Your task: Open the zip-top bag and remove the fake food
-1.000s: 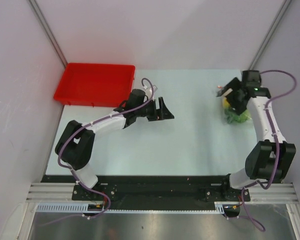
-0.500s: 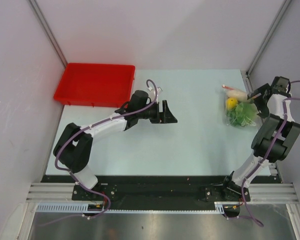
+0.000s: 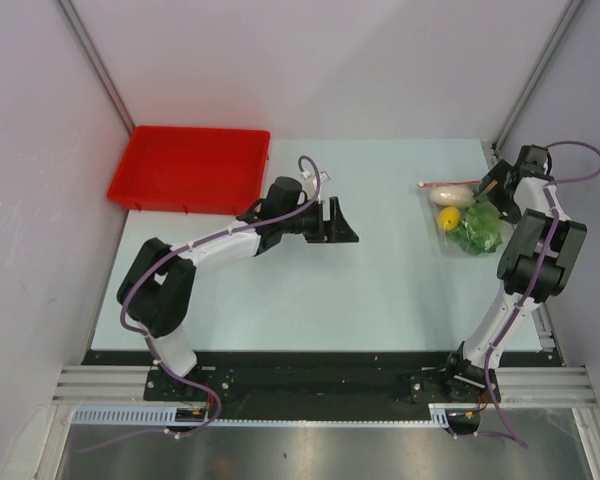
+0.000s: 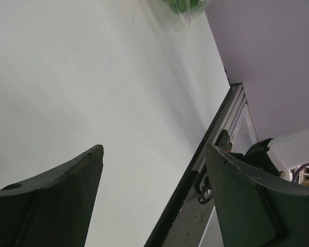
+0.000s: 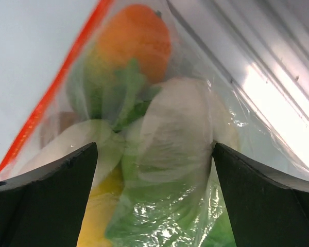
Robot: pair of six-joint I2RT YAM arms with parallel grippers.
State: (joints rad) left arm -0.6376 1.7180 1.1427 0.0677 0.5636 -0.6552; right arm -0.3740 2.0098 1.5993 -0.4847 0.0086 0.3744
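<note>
Bag w/ toy food lies 12–6, zip strip at 12. R claw wide open astride it; L claw open, empty.

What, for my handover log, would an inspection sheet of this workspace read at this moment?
Surface: pale table, no spills seen.
Job's things: zip-top bag lies at the far right of the table. The fake food is inside it: white radish, yellow piece, green lettuce, orange fruit.
Clutter: red tray at the far left corner; nothing else seen.
Grippers: left gripper open over mid-table, holding nothing. Right gripper open, with the bag between its fingers.
Cables: purple cables run along both arms; none lies on the bag.
Surroundings: grey walls, and a metal rail at the near edge.
</note>
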